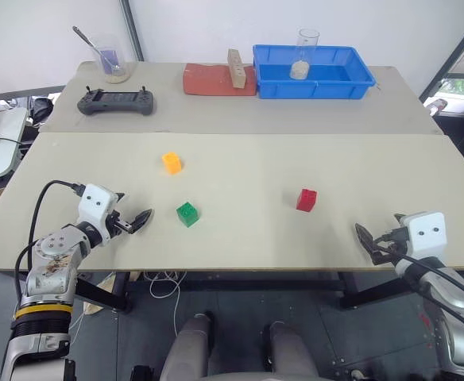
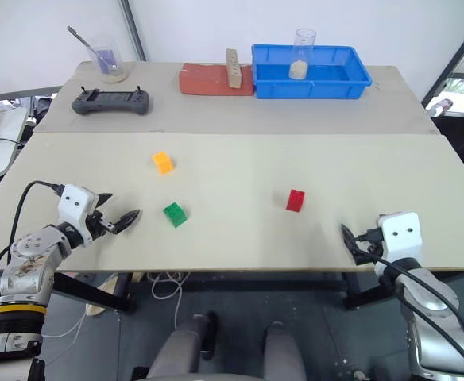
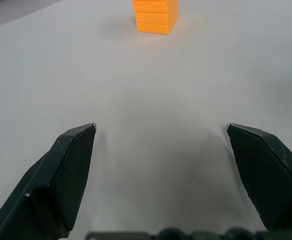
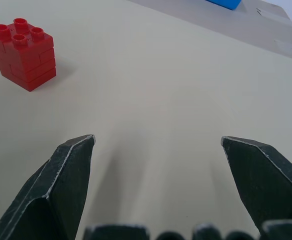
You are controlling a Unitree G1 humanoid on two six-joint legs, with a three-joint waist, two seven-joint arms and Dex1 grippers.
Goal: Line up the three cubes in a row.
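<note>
I'm at the start: orange cube (image 1: pixel 172 163), green cube (image 1: pixel 187 213) and red cube (image 1: pixel 306 199) lie scattered mid-tabletop. Left gripper (image 1: pixel 137 221) and right gripper (image 1: pixel 366 242) hover near the front edge, jaws apart, empty. Next I'd reach left for green.

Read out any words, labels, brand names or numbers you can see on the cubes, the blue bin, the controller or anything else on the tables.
No text is readable in these pictures.
The red cube, orange-yellow cube and green cube: plain, no print.
The blue bin: no label visible.
The controller: any markings are too small to read.
</note>
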